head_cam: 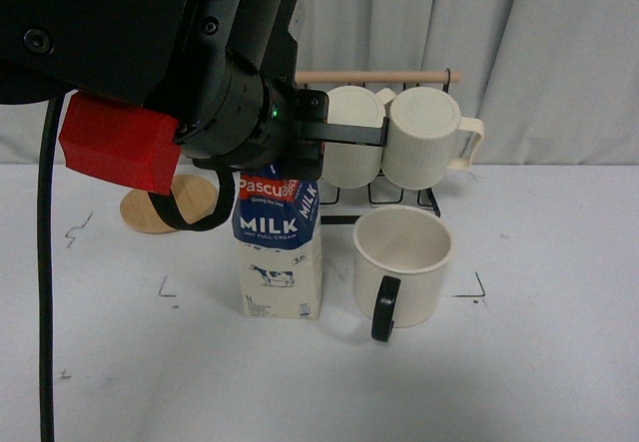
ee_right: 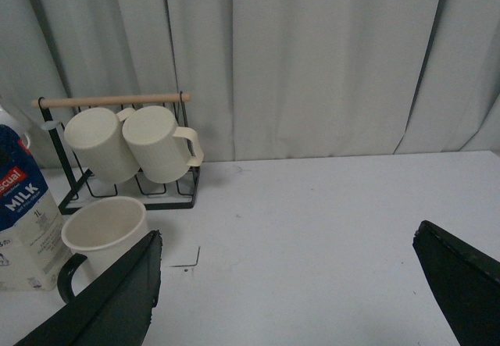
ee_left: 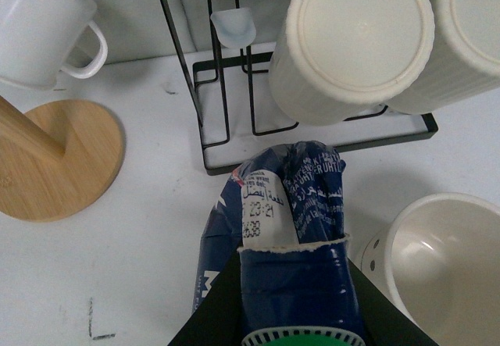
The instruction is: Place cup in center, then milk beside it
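The milk (head_cam: 280, 252) stands upright on the white table between the black corner marks of the center (head_cam: 205, 267). My left gripper (head_cam: 282, 171) is shut on the carton's blue top, just behind the green cap; in the left wrist view its black fingers (ee_left: 223, 303) press both sides of the milk (ee_left: 293, 205). The cup (head_cam: 401, 262), cream-white with a black handle facing forward, stands just right of the carton with a small gap between them. In the right wrist view my right gripper (ee_right: 287, 240) is open and empty above bare table, right of the cup (ee_right: 105, 229).
Behind the carton, a black wire rack (head_cam: 399, 195) with a wooden bar holds two ribbed cream mugs (head_cam: 419, 138). A round wooden base (head_cam: 165, 208) sits at back left, with a small white mug (ee_left: 39, 26) near it. A grey curtain (ee_right: 312, 57) closes the back.
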`<state>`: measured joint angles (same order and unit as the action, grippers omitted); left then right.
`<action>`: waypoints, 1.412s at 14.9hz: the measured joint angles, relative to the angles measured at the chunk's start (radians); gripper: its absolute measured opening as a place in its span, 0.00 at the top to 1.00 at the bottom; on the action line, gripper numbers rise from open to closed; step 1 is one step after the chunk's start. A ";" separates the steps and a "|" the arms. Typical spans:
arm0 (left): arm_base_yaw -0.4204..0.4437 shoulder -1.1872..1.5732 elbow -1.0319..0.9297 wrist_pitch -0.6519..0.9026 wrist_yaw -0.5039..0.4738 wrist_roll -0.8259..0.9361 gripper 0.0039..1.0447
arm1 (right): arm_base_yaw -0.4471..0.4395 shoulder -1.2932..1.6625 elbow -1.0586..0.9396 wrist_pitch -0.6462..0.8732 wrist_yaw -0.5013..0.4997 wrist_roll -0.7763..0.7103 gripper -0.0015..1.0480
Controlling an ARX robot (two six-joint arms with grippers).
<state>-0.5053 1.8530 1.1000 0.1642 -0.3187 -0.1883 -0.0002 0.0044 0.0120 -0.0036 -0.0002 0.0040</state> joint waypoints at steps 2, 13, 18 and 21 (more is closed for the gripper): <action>0.000 0.002 0.005 -0.010 0.016 -0.042 0.69 | 0.000 0.000 0.000 0.000 0.000 0.000 0.06; 0.176 -0.724 -0.520 0.424 -0.027 0.130 0.39 | 0.000 0.000 0.000 0.000 0.000 0.000 0.06; 0.312 -0.933 -0.819 0.474 0.122 0.171 0.98 | 0.000 0.000 0.000 0.000 0.000 0.000 0.06; 0.336 -0.976 -0.853 0.473 0.141 0.172 0.99 | 0.000 0.000 0.000 0.000 0.000 0.000 0.06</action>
<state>-0.1696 0.8772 0.2466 0.6376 -0.1780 -0.0158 -0.0002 0.0044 0.0120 -0.0032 -0.0002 0.0036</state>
